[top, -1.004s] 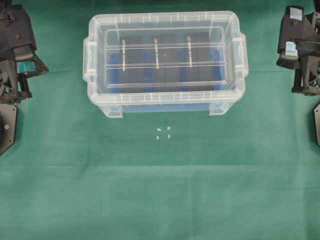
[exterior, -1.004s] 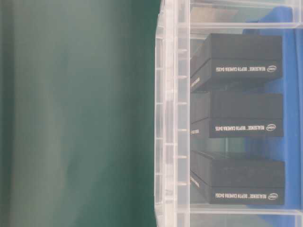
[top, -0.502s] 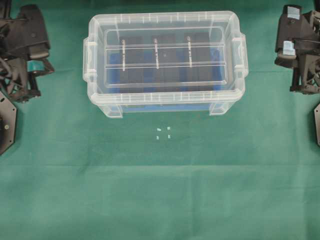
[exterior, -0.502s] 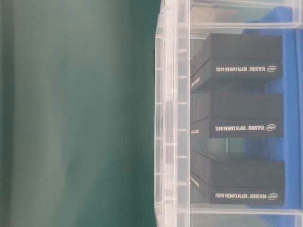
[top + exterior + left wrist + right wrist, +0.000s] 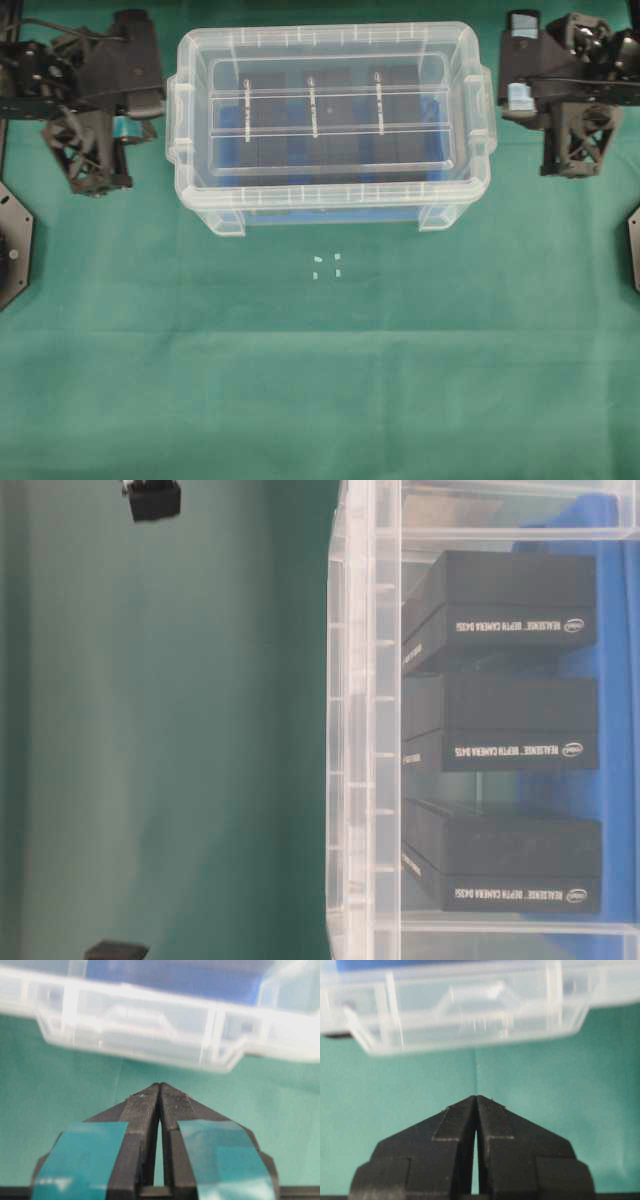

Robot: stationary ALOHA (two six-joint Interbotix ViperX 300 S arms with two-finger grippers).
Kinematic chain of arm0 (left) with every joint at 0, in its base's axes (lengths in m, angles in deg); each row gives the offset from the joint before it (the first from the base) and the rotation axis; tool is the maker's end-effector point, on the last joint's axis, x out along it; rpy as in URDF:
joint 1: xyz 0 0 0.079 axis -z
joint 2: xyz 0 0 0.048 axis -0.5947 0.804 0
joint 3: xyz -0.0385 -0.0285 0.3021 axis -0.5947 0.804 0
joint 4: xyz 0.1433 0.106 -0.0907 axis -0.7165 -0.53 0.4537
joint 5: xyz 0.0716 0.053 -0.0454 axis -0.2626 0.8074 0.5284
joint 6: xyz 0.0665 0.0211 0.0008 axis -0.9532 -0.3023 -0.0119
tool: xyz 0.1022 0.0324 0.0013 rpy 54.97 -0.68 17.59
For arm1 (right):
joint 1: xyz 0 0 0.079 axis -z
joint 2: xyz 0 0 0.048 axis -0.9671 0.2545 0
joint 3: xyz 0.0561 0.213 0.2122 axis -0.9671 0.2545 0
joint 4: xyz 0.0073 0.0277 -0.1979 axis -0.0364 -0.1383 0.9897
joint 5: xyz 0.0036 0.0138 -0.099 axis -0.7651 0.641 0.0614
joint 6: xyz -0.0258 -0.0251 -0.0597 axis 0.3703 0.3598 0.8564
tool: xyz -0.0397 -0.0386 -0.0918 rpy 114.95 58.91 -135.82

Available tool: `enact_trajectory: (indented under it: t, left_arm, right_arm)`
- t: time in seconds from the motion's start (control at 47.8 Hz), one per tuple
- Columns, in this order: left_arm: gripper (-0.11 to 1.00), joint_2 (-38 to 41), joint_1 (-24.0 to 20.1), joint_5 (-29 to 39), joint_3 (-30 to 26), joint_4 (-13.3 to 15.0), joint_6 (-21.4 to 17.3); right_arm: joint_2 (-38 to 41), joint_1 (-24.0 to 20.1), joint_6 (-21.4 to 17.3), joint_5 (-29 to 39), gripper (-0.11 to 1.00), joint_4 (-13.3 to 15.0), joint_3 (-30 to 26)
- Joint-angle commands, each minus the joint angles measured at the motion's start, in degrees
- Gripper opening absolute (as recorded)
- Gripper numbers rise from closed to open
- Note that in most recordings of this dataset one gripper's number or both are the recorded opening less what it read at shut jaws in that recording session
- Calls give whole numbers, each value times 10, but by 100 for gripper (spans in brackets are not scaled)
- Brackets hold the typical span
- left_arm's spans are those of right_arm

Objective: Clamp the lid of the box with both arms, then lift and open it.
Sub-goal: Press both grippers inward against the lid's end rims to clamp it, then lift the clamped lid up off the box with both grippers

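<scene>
On my green-clothed bench (image 5: 320,380) the deep clear plastic box (image 5: 330,205) with blue bottom sits toward the far edge, its flat clear ridged lid (image 5: 330,115) closed over three black oblong boxes (image 5: 500,740). My teal-taped left end effector (image 5: 159,1091) and my black right end effector (image 5: 476,1100) each point at a side handle, near but apart, tips pressed together on nothing; four small white marks (image 5: 327,266) lie just before the box.
</scene>
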Motion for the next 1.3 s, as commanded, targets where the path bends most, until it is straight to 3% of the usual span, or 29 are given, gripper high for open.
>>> enact_trajectory:
  t: [0.0, 0.272, 1.276]
  left_arm:
    - [1, 15, 5, -11, -23, -2, 0]
    - [1, 48, 10, -16, -47, -2, -6]
    - [1, 30, 10, 0, -42, -1, 0]
  right_arm:
    - [14, -5, 2, -4, 0, 1, -27]
    - [45, -25, 3, -11, 0, 1, -50]
    - [35, -40, -5, -5, 0, -2, -69]
